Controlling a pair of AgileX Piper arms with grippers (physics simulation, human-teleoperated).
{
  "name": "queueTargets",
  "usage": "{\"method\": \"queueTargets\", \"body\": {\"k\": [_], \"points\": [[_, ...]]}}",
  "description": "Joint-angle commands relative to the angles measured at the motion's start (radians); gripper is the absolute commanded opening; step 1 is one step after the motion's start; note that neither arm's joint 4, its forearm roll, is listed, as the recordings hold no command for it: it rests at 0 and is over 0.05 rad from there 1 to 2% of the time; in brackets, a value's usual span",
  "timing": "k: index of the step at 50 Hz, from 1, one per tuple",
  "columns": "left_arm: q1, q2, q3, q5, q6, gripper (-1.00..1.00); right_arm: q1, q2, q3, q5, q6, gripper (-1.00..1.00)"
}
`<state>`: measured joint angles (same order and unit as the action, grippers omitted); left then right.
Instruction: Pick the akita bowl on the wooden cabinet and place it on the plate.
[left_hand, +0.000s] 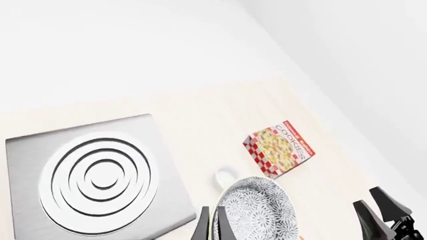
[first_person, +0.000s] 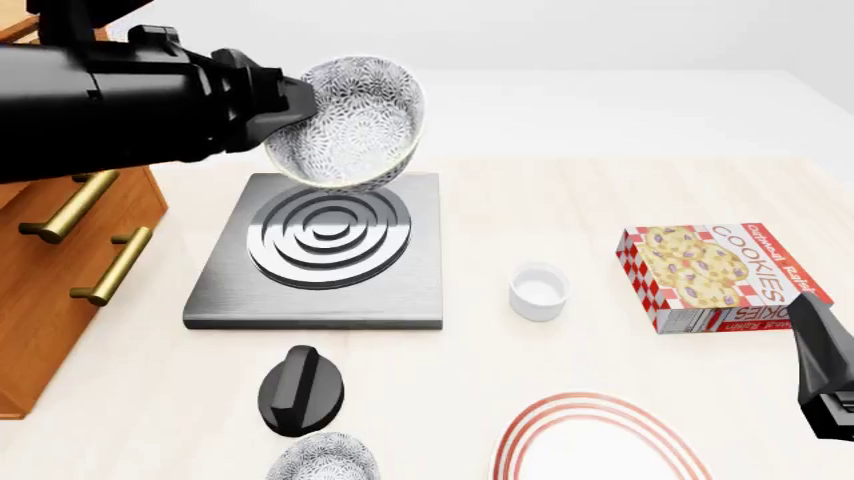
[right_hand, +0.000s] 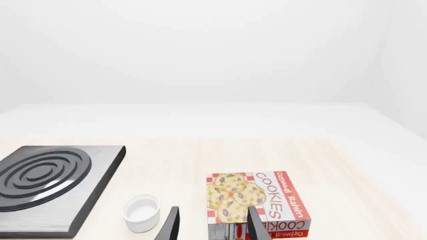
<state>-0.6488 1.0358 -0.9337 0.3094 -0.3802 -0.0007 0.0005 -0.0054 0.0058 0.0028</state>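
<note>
The akita bowl (first_person: 354, 115), white with a grey-black speckled pattern, hangs tilted in the air above the grey stove slab (first_person: 320, 250). My left gripper (first_person: 294, 103) is shut on the bowl's rim; in the left wrist view its fingers (left_hand: 202, 227) pinch the edge of the bowl (left_hand: 260, 210). The wooden cabinet (first_person: 54, 270) stands at the far left, partly behind my left arm. Cut off by the near edge, the plate (first_person: 601, 440) with red rings lies on the table. My right gripper (right_hand: 213, 227) is open low at the right, its jaws apart before the cookies box (right_hand: 257, 200).
A second speckled bowl (first_person: 320, 462) sits at the near edge, beside a black knob-like object (first_person: 300, 390). A small white cup (first_person: 538, 290) stands between the stove slab and the cookies box (first_person: 721, 275). The right gripper (left_hand: 383, 215) shows in the left wrist view.
</note>
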Motion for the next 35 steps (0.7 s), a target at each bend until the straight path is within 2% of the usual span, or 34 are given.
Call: {"method": "queueTargets", "body": {"k": [1,35], "points": [[-0.034,0.015,0.010,-0.023,0.005,-1.00,0.000,0.000,0.000,0.000,0.000,1.00],[-0.125,0.085,0.017,-0.071,-0.001,-1.00,0.000,0.000,0.000,0.000,0.000,1.00]]}}
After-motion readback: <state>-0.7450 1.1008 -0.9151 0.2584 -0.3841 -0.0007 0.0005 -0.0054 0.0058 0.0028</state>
